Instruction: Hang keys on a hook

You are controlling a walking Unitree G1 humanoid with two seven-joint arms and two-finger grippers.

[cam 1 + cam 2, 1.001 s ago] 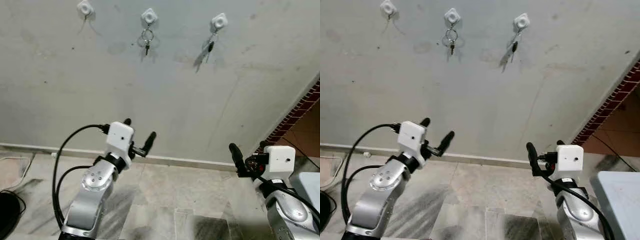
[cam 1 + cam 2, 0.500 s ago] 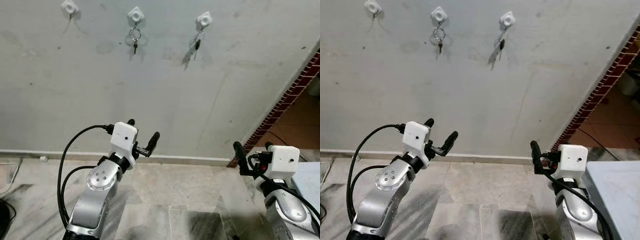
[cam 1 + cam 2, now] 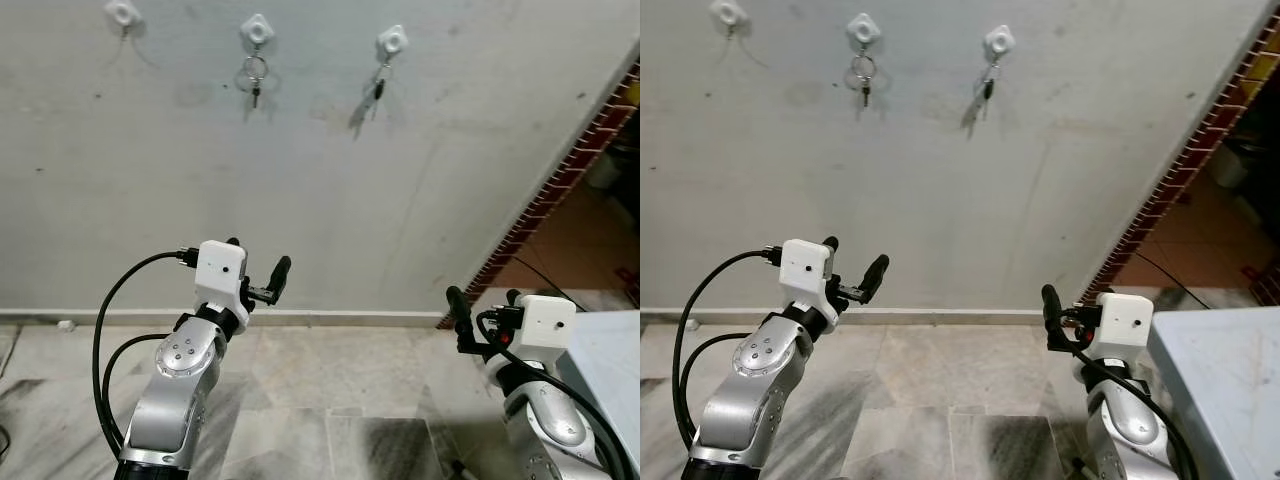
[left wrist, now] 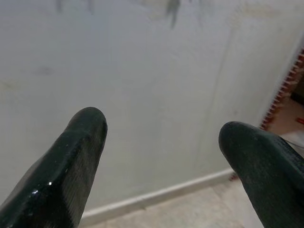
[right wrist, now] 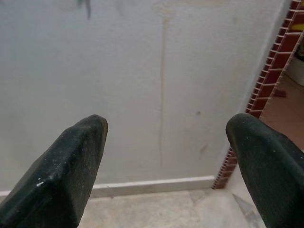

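Already two key rings (image 3: 254, 76) hang far up the wall, above the left pincer (image 3: 258, 281); both it and the right pincer (image 3: 483, 312) gape empty.

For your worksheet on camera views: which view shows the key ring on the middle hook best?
The left eye view: the key ring hangs sharp on the middle hook. The right eye view shows it likewise; the wrist views give only dark smudges at the wall's edge.

wall (image 3: 330, 190): matt rough plaster | keys (image 3: 254, 78): shiny metal | floor (image 3: 330, 390): smooth marble-like tile
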